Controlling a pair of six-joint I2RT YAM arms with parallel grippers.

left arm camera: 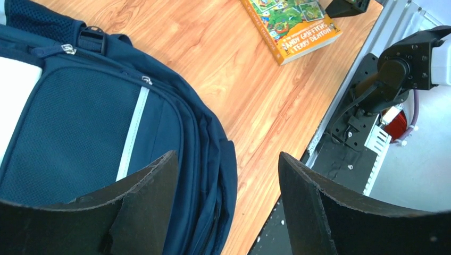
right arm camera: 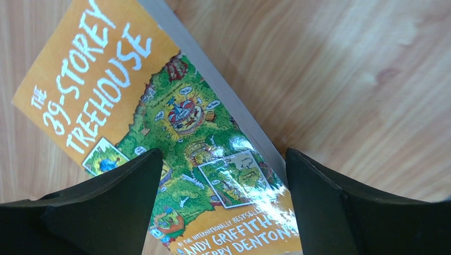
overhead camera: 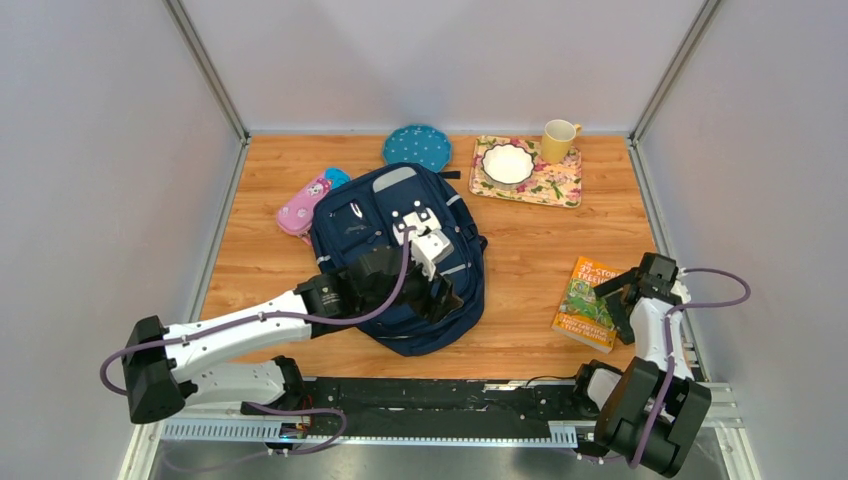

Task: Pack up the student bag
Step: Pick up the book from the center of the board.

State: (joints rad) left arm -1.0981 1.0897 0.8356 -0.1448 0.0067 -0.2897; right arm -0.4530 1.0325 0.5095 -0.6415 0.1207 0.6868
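— From above, where's the bag?

— The large navy blue fabric backpack [overhead camera: 400, 262] lies flat on the wooden table [overhead camera: 520, 250], left of the middle. The left gripper [overhead camera: 440, 292] hangs over its near right part, and a pink pencil case [overhead camera: 303, 207] touches its far left side. Behind are a teal dotted plate [overhead camera: 416, 147] and a floral tray [overhead camera: 560, 190] carrying a white bowl [overhead camera: 508, 163] and a yellow mug [overhead camera: 559, 140].

— And the right arm?

— The right gripper [overhead camera: 618, 300] is over the right edge of an orange paperback book [overhead camera: 580, 300], well apart from the bag.

— What does the left wrist see?

— The left gripper [left arm camera: 227, 159] is spread, holding nothing. One finger is above the backpack [left arm camera: 80, 122], the other past its edge, above the table [left arm camera: 255, 95]. The book [left arm camera: 298, 26] is up top.

— The right wrist?

— The right gripper [right arm camera: 223, 156] is released, jaws wide. The book [right arm camera: 133, 106] lies flat on the table [right arm camera: 345, 79], its corner under the gap.
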